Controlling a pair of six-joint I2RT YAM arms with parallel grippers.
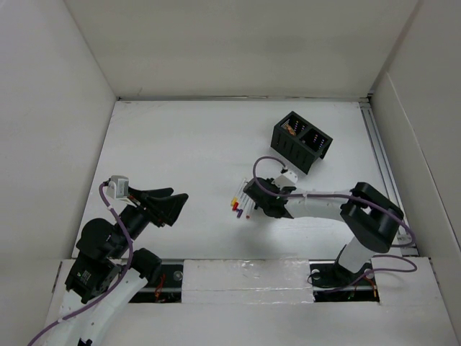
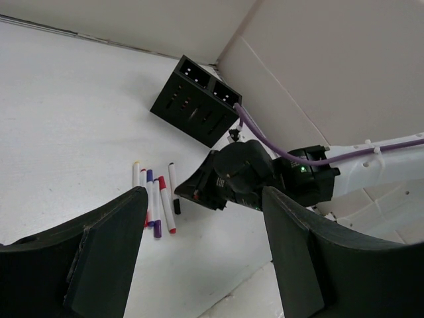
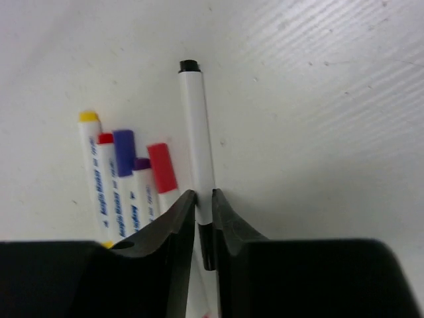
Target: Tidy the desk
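Well to the left of the black organizer box point(image 1: 301, 140), our left gripper point(image 1: 173, 207) is hanging over the desk point(image 1: 180, 144) with its jaws standing wide and nothing between them. Closer to the box, just in front of it and a little to its left, a row of loose markers point(image 3: 126, 179) is lying side by side, yellow, red and purple caps showing. On the box's side of that row, our right gripper point(image 3: 204, 205) is pinching a white marker with a black end point(image 3: 197, 132), jaws drawn narrow against the barrel, which looks to be lying flat on the surface. The desk itself is spreading under everything, with the box sitting toward its far right corner. We are judging it stiff, flat and smooth — so round barrels are likely to roll on it. The markers are probably light, rigid and slick, best taken across the barrel near the middle. Our present hold is sitting toward one end, so the free length may dip when raised.
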